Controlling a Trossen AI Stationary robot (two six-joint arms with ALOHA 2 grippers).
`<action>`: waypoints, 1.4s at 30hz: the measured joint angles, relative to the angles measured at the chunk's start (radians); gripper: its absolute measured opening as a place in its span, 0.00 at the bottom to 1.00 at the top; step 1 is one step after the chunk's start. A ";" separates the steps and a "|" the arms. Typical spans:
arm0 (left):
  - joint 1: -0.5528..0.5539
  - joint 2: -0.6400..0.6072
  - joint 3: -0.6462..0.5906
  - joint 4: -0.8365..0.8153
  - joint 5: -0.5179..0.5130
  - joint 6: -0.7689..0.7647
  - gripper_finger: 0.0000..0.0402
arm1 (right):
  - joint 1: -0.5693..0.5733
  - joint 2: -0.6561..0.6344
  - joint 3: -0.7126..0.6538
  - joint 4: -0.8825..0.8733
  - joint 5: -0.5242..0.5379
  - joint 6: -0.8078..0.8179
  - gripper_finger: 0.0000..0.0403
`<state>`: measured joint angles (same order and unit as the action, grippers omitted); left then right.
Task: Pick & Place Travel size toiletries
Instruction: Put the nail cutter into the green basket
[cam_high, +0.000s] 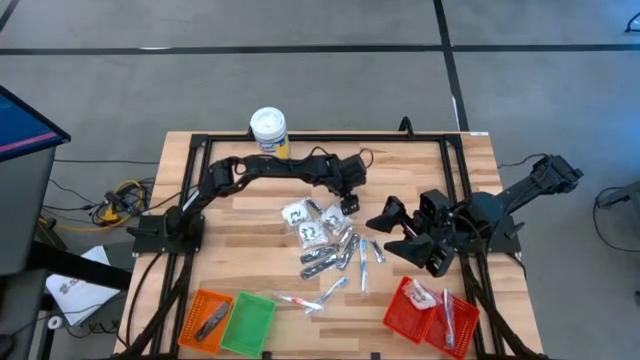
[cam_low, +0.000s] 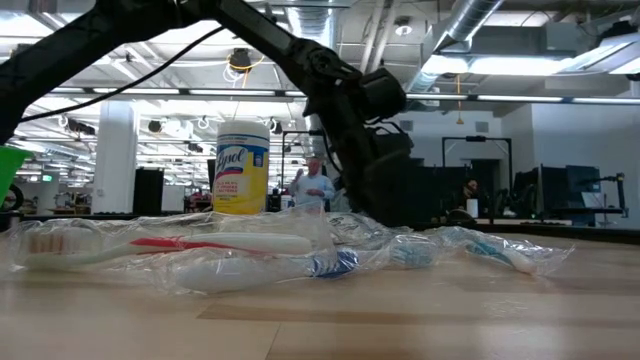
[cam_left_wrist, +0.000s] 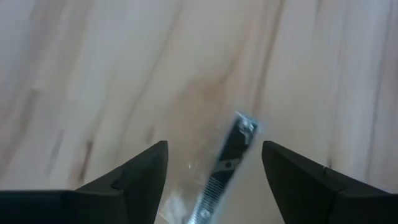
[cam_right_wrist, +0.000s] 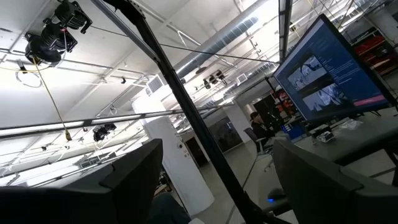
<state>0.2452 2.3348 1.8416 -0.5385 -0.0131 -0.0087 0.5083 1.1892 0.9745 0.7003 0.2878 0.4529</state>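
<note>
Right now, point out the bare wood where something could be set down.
Free: the wood between the left arm's base and the toiletries pile, and the strip between the orange basket and that arm. Crowded: the middle, where the open left pincer hovers, and around the red basket.

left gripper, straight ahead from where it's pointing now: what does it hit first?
Likely the wrapped nail clipper, lying on the table between the open left gripper's fingers. The wrist view shows nothing else in that line, but the depth to it is unclear.
</note>
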 joint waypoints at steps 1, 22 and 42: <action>0.003 0.000 0.000 0.007 0.002 -0.004 0.63 | 0.000 0.000 0.000 0.000 0.000 0.001 0.74; -0.053 0.055 0.007 -0.047 -0.009 -0.030 0.61 | 0.000 0.000 0.000 -0.021 0.001 0.053 0.74; -0.057 -0.009 -0.029 -0.108 0.021 -0.178 0.10 | 0.017 -0.007 0.000 -0.035 0.001 0.063 0.74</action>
<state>0.1879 2.3256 1.8122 -0.6462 0.0074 -0.1866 0.5248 1.1820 0.9741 0.6655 0.2886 0.5163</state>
